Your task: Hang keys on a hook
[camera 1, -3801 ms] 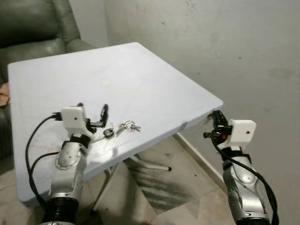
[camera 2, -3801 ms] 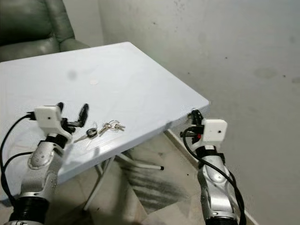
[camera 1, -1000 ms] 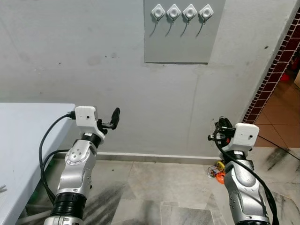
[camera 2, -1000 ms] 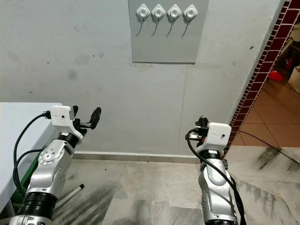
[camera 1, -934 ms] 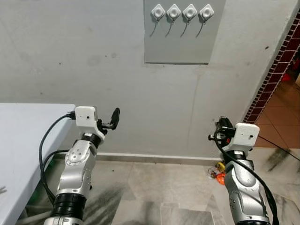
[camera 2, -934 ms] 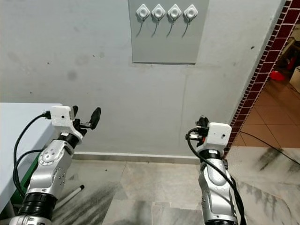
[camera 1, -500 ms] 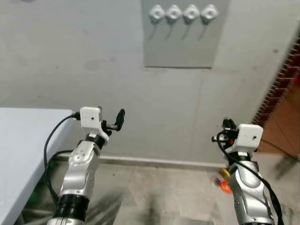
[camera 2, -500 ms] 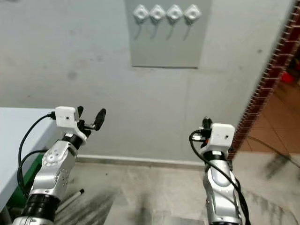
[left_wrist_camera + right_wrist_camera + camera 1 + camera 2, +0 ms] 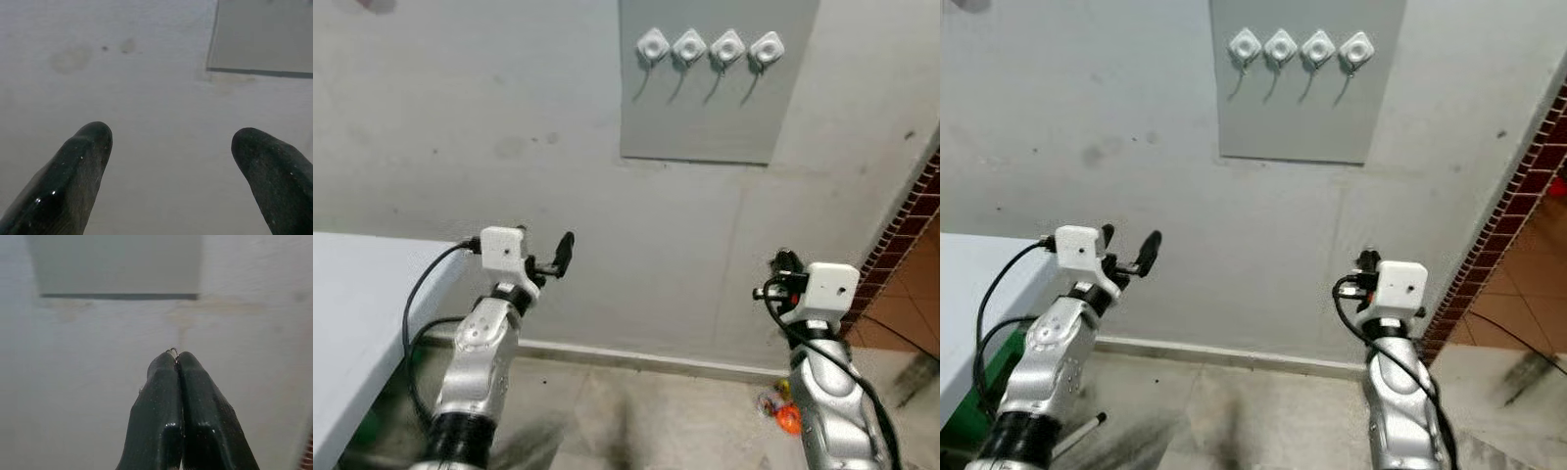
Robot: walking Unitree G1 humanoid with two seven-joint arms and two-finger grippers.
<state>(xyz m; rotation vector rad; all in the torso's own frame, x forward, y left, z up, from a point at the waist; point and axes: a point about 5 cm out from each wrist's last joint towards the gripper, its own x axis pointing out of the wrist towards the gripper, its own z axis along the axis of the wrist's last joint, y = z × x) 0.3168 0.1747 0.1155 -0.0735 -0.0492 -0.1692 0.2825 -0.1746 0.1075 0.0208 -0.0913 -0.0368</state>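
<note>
At my far left lies the edge of a pale table (image 9: 352,294). My left gripper (image 9: 553,262) is raised in front of the grey wall (image 9: 460,117), its two black fingers (image 9: 83,161) spread wide with nothing between them. Higher up and toward the middle, a grey panel (image 9: 715,108) on the wall carries a row of four white hooks (image 9: 710,46), all bare. My right gripper (image 9: 175,360) is lifted at about the same height as the left, below the panel's right part, with its fingers pressed together; a thin loop of metal, a key ring (image 9: 172,351), peeks out at their tips, so the keys seem pinched there, though I cannot see the keys themselves. At my far right runs a strip of red brick (image 9: 906,225), with something small and orange (image 9: 787,419) on the floor below.
</note>
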